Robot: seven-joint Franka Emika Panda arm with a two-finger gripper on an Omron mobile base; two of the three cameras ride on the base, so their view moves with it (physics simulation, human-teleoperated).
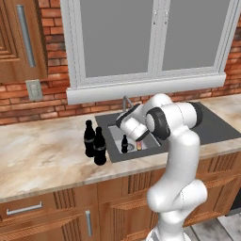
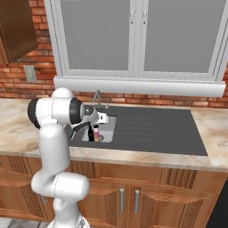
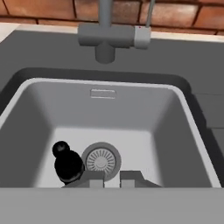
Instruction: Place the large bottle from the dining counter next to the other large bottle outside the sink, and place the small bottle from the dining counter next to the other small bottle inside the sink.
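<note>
My gripper (image 1: 138, 140) reaches down into the sink (image 1: 212, 126), shut on the small bottle (image 1: 139, 146), a tiny tan-amber one that hangs under the hand (image 2: 96, 132). The other small bottle (image 1: 124, 144) looks dark and stands upright on the basin floor just to its left. In the hand view it (image 3: 68, 165) sits left of the drain (image 3: 101, 159), beside my fingertips (image 3: 93, 177). Two large black bottles (image 1: 89, 138) (image 1: 100, 146) stand close together on the counter left of the sink. The dining counter is out of view.
A curved chrome tap (image 1: 125, 101) rises behind the basin (image 3: 113, 109). The dark drainboard (image 2: 151, 124) spreads to the basin's right. A brick wall and a white windowsill (image 1: 141, 89) run behind the counter. The marbled counter (image 1: 42, 160) stretches left.
</note>
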